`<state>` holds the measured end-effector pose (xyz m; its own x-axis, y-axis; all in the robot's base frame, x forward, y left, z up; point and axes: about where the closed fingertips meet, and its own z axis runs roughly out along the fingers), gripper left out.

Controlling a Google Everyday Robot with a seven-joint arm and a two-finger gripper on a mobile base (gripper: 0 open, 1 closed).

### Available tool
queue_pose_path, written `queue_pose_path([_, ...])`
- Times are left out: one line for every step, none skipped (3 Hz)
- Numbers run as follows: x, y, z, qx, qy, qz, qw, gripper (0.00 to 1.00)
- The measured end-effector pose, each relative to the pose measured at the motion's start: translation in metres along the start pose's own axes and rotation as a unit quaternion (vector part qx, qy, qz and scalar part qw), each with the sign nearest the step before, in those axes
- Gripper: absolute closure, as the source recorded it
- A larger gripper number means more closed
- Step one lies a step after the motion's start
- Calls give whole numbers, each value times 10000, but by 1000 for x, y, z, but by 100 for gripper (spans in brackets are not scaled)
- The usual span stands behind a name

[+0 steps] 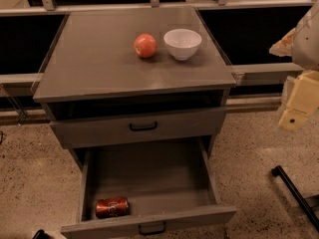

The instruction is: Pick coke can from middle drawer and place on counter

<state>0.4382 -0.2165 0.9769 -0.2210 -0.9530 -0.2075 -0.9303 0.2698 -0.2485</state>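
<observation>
The counter (99, 59) forms the top of the cabinet. An apple (145, 45) and a bowl (182, 43) stand on its rear half, the apple just left of the bowl, not touching. Below the counter, the upper drawer (99, 130) protrudes slightly. Beneath it, the middle drawer (159, 178) is extended well forward. The coke can (112, 207) lies on its side in the drawer's front left corner, just behind the front panel. The gripper (294, 116) hangs to the right of the cabinet, well apart from it, above counter height.
</observation>
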Motion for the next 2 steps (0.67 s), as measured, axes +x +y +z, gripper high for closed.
queue_pose_path([0,0,0,0,0,0,10000,0])
queue_pose_path([-8,16,38,-290,-8,-119,9995,0])
